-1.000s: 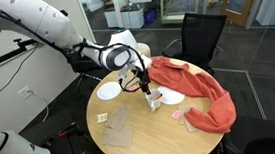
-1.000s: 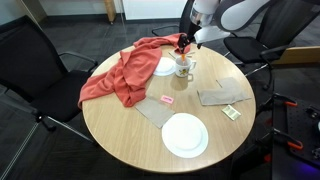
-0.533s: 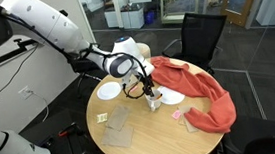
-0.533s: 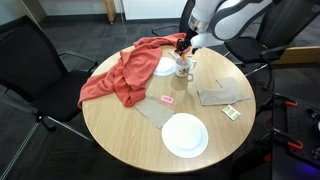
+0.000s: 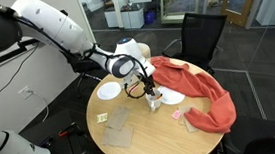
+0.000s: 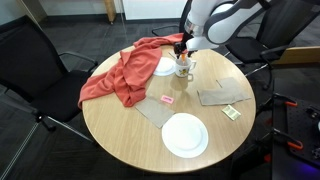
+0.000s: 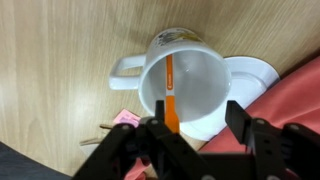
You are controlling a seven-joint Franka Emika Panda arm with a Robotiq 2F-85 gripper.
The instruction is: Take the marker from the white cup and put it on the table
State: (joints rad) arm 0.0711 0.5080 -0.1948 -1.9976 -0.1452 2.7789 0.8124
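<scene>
Our gripper (image 7: pixel 200 140) hangs directly above the white cup, its jaws spread apart and holding nothing. In the wrist view its two dark fingers frame the near side of the cup's mouth. The tabletop (image 7: pixel 60 60) is bare pale wood on the cup's handle side, which we judge the easiest place to lay something down. A red cloth (image 7: pixel 295 100) lies on the opposite side. The white cup (image 7: pixel 205 85) stands upright between the middle of the tabletop and the edge the arm reaches over, just beside a shallow dish (image 7: pixel 255 75). Inside it the orange marker (image 7: pixel 170 95) leans against the inner wall. We expect it to be light, stiff and smooth, so apt to slip or swivel. We would pinch its upper end near the rim and lift straight up, lest the cup tip.
</scene>
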